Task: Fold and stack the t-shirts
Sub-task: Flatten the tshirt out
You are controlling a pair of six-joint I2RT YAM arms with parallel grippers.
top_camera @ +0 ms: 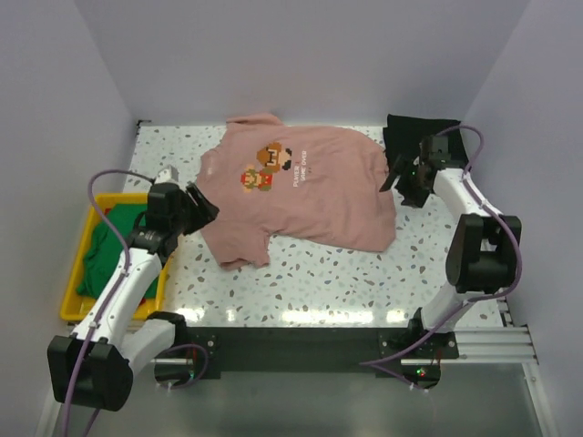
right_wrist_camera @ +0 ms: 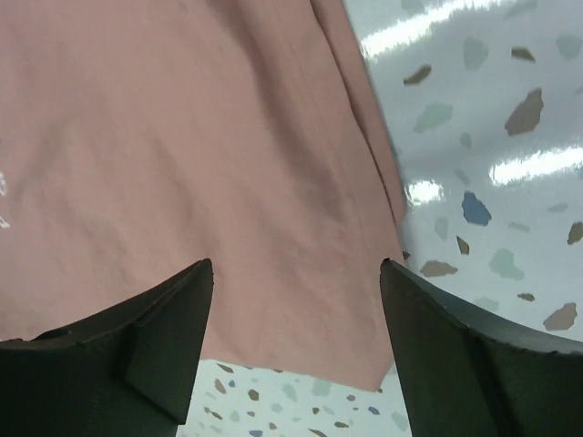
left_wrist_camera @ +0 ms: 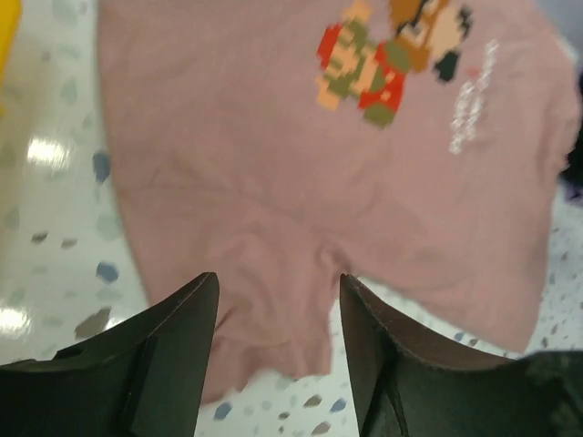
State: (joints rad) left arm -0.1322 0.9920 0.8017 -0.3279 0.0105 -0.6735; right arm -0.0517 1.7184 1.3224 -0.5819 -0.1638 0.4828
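1. The pink t-shirt (top_camera: 301,196) is lying spread flat and print-up on the table (top_camera: 346,273), stretching from one claw across to the other. It is probably laid out this way so that both arms can reach an edge for a first fold.
2. The left gripper (left_wrist_camera: 278,291) is hovering well above the shirt's near corner. A projecting flap, seemingly a sleeve, is sitting directly beneath the gap between its fingers (left_wrist_camera: 173,328).
3. That claw is standing wide open, released and gripping nothing. Its tips are clear of the cloth.
4. The right gripper (right_wrist_camera: 296,269) is hanging above the opposite side of the shirt. A straight edge of the cloth is running beneath it, with bare speckled tabletop lying just past its outer finger.
5. This claw is also spread wide and carrying nothing.
6. Out beyond the left claw, on the side away from the shirt, a yellow bin (top_camera: 77,273) is holding a green t-shirt (top_camera: 105,255), likely waiting its turn.
7. Just behind the right claw, a black garment (top_camera: 410,132) is lying at the far corner. It is folded.
8. Folding appears to be only starting, with the two claws seemingly lining up on opposite edges to pinch them.
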